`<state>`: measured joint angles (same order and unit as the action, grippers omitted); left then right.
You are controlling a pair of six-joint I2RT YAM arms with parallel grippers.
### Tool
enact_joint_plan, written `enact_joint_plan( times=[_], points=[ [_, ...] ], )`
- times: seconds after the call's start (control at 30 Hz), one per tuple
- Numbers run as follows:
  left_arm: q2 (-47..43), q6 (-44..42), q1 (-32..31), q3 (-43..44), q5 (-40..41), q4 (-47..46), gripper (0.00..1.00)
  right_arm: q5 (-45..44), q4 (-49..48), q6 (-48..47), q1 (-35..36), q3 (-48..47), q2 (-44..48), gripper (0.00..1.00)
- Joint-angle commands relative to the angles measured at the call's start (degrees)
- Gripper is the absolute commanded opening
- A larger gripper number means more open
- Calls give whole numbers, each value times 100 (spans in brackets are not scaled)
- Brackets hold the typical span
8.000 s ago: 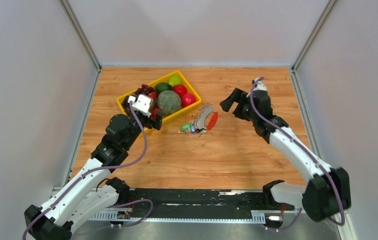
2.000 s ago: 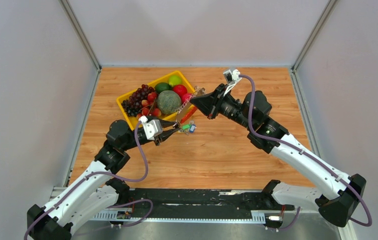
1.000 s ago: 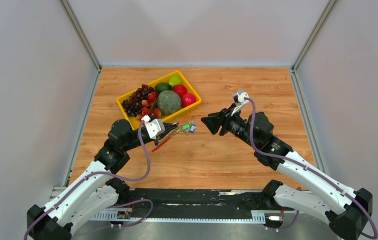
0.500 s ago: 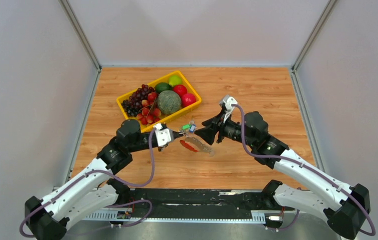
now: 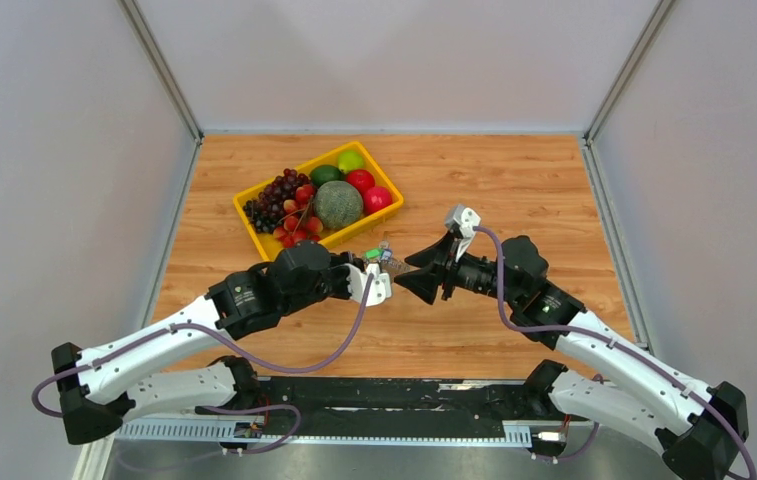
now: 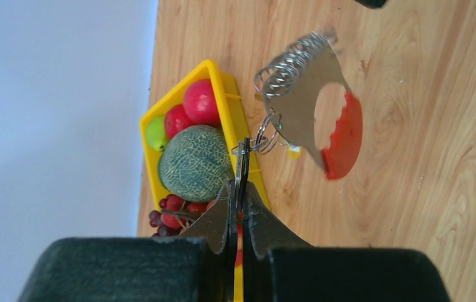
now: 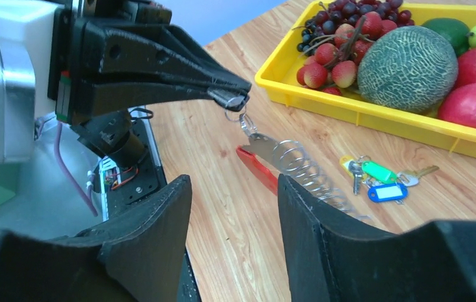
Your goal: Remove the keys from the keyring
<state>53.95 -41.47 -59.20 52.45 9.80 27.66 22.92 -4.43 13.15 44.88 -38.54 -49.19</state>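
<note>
My left gripper [image 6: 241,185] is shut on the small silver link [image 6: 263,141] of the keyring, seen edge-on between its fingertips. Below that link hangs a silver-grey crescent metal plate edged with a coil of wire rings, with a red piece [image 6: 345,135] joined to it. In the right wrist view the left gripper [image 7: 230,97] holds the link, with the plate [image 7: 298,165] and its red piece [image 7: 257,167] slanting down above the wood. My right gripper [image 7: 234,182] stands open just in front, touching nothing. From above, both grippers [image 5: 394,280] meet and hide the plate.
A yellow tray [image 5: 359,227] of fruit, with a melon [image 7: 408,60], grapes and apples, stands behind the grippers. A small bunch of keys with green, blue and yellow plastic tags [image 7: 380,179] lies on the table near the tray. Grey walls enclose the table.
My left arm has reached to the right and turned its wrist over, carrying the metal plate under the two grippers. The right gripper stays open and has shifted slightly toward it.
</note>
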Motion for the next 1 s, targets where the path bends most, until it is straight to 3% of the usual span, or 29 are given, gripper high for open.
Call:
enact_joint_plan(
  times=[0.0, 0.53, 0.97],
  points=[
    [2, -180, -263, 494, 586, 179, 0, 566, -542, -154, 21, 169, 254, 54],
    [67, -67, -848, 885, 576, 477, 0, 1460, -1054, -240, 22, 189, 127, 42],
    [-113, -108, -1216, 952, 420, 451, 0, 1821, -1362, -358, 38, 132, -125, 38]
  ],
)
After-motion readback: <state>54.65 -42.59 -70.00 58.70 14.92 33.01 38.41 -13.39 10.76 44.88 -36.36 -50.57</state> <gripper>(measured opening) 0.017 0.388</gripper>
